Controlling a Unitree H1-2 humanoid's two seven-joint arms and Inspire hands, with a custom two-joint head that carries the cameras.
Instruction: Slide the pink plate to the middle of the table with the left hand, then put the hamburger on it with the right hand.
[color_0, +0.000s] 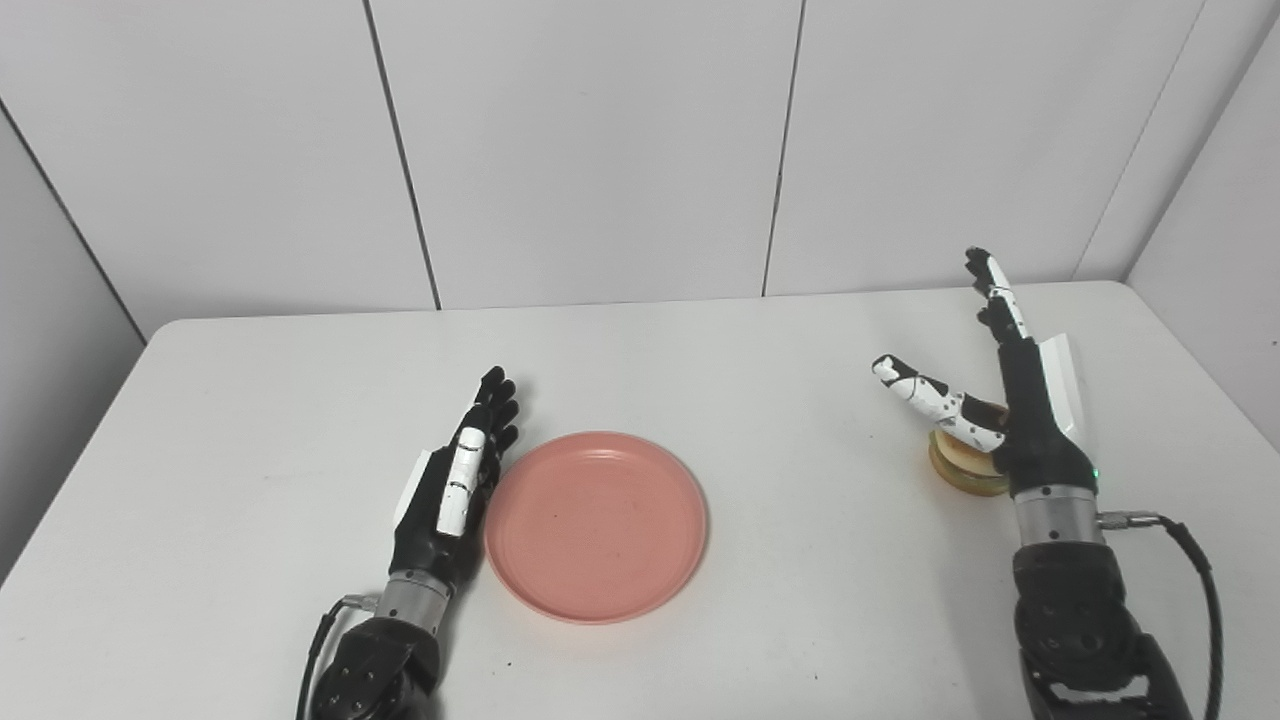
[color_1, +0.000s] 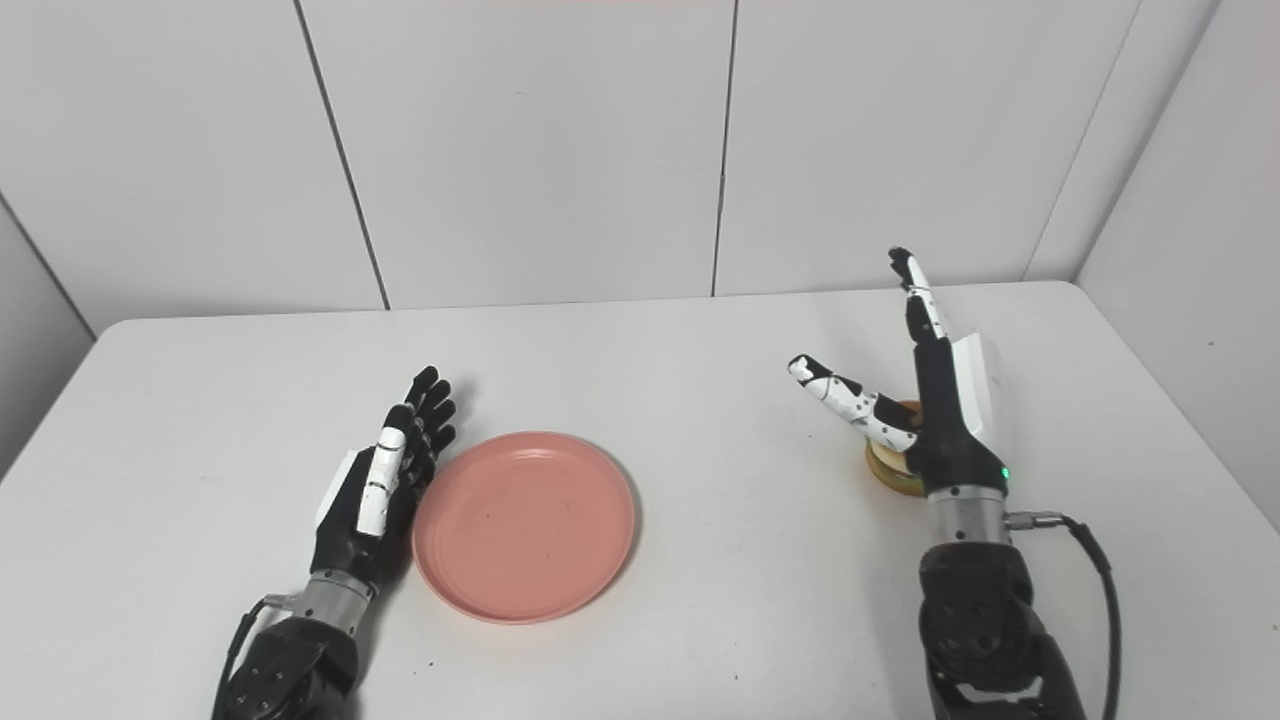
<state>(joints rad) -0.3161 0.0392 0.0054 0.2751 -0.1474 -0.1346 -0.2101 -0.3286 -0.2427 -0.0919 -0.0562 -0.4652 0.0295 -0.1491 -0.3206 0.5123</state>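
**Inspector:** Report the left hand.

**Assistant:** The left hand stands on edge on the desk, fingers straight, held together and pointing away from the robot. It grips nothing. Its palm side faces the pink plate, which lies just to the hand's inner side; the plate's rim appears to touch the palm edge, though actual contact cannot be confirmed. The forearm comes in low from the near edge of the desk, angled slightly inward.

**Inspector:** And the right hand?

**Assistant:** The right hand is spread wide and holds nothing. Its fingers point up and away from the robot, while the thumb sticks out toward the plate side. The wrist is raised and the forearm climbs steeply from the near edge of the desk, with a cable looping off its outer side.

**Inspector:** Where is the hamburger?

**Assistant:** The hamburger sits on the desk directly below the right hand's palm and thumb base, partly hidden by them. Whether the palm touches it cannot be told. It is well apart from the plate.

**Inspector:** Plate condition?

**Assistant:** Flat on the desk, nothing on it, between the two hands but far nearer the left one.
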